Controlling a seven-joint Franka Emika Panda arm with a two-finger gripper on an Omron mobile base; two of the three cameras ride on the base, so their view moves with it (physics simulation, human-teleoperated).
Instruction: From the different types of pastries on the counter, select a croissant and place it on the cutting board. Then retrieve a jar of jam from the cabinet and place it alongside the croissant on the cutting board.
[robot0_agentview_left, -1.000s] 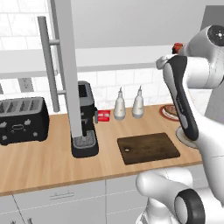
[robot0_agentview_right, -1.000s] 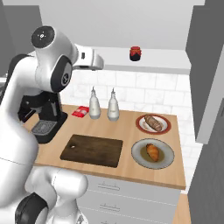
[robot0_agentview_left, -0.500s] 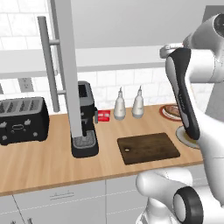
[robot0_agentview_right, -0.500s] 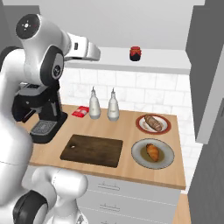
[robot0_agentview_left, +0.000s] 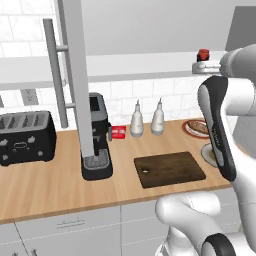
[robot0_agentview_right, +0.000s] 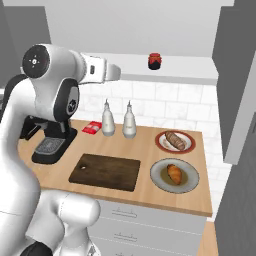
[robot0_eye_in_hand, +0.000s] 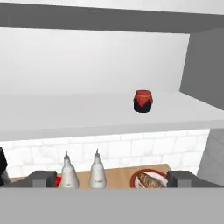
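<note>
Your gripper (robot0_eye_in_hand: 112, 179) is wide open and holding nothing, arm raised level with the cabinet (robot0_agentview_right: 200, 67) shelf. The jar of jam (robot0_eye_in_hand: 143, 101) sits upright there, well ahead. The croissant (robot0_agentview_right: 174, 173) is on its plate, cutting board (robot0_agentview_right: 105, 171) bare.

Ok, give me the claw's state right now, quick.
Claw: open, holding nothing, facing the jar of jam on the cabinet shelf.
</note>
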